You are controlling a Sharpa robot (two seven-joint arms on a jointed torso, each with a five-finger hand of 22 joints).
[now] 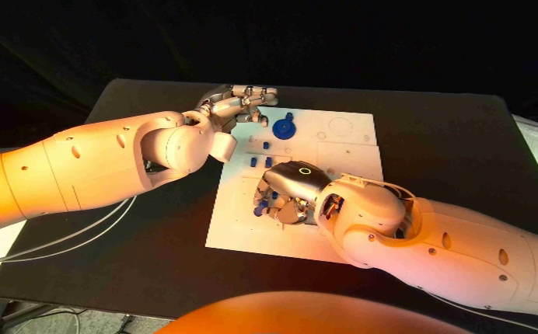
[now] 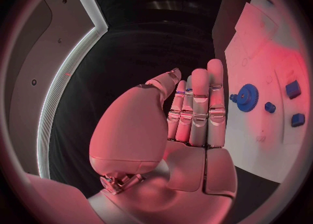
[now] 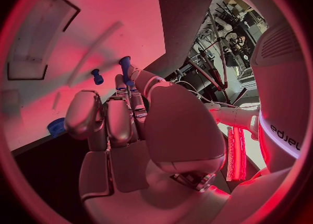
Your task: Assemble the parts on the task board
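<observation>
part: small blue plastic peg (image 3: 124, 67) pinched in my right hand's (image 1: 294, 190) fingertips, over white flat task board (image 1: 347, 147), near-left area
feel: I judged it light, stiff, slick; grip at shaft mid
R hand: knuckles up, curled on peg
L hand (image 1: 233, 106): hovered at board's far-left corner beside blue plastic gear (image 1: 284, 127), fingers straight & together, held nothing

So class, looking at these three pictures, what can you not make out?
- Head view: the right hand covers part of the board; parts beneath it are hidden.
- Right wrist view: whether the fingers grip the blue peg is unclear.
- Left wrist view: the blue gear shows, but its teeth are too small to count.
</observation>
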